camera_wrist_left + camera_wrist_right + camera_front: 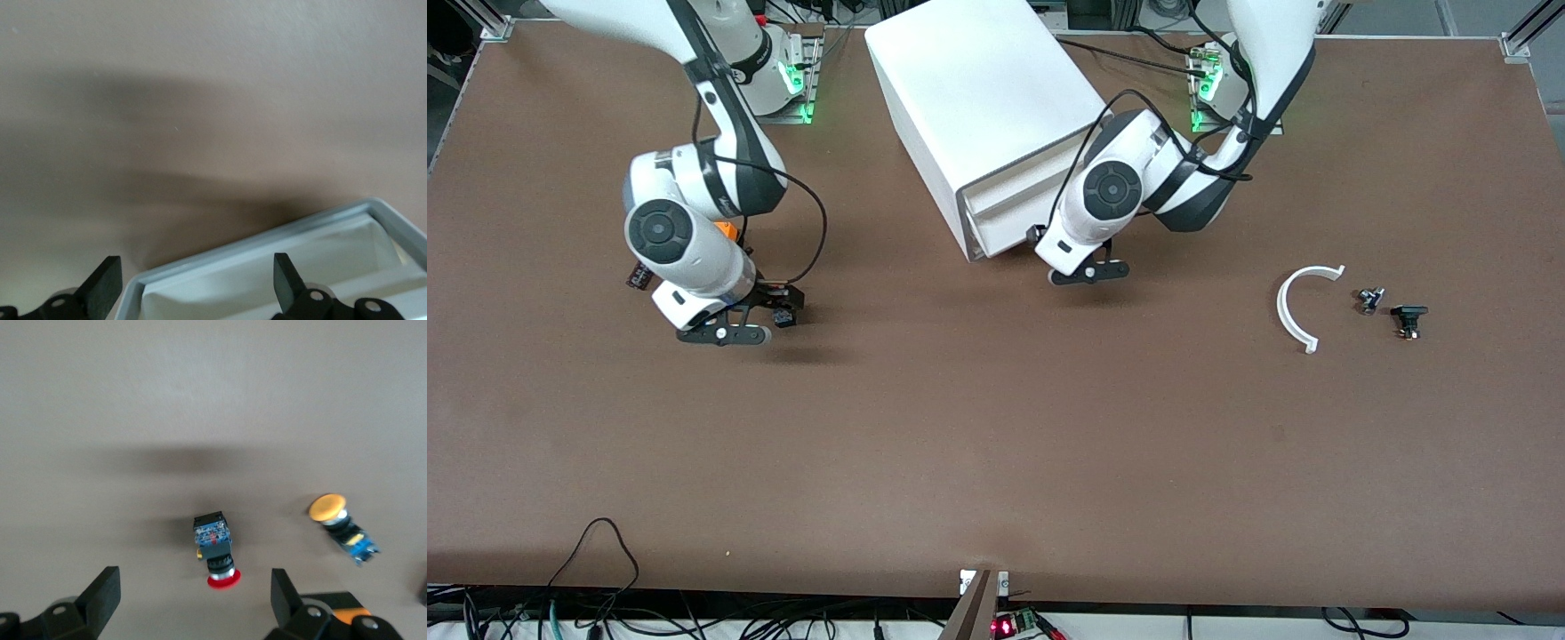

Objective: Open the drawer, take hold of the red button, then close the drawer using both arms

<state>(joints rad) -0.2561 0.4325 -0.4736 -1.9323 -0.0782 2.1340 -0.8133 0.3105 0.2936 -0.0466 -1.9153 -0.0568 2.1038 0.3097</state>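
We see the red-capped button (215, 550) lying on its side on the brown tabletop (996, 444), toward the right arm's end, its long axis running from black blocky body to round cap. The right pincer (193, 600) hangs over it, fingers apart, holding nothing. A yellow-capped button (340, 525) lies near. The left pincer (193, 287), fingers apart, straddles the drawer (267, 263) rim of the smooth white boxy cabinet (978, 98).
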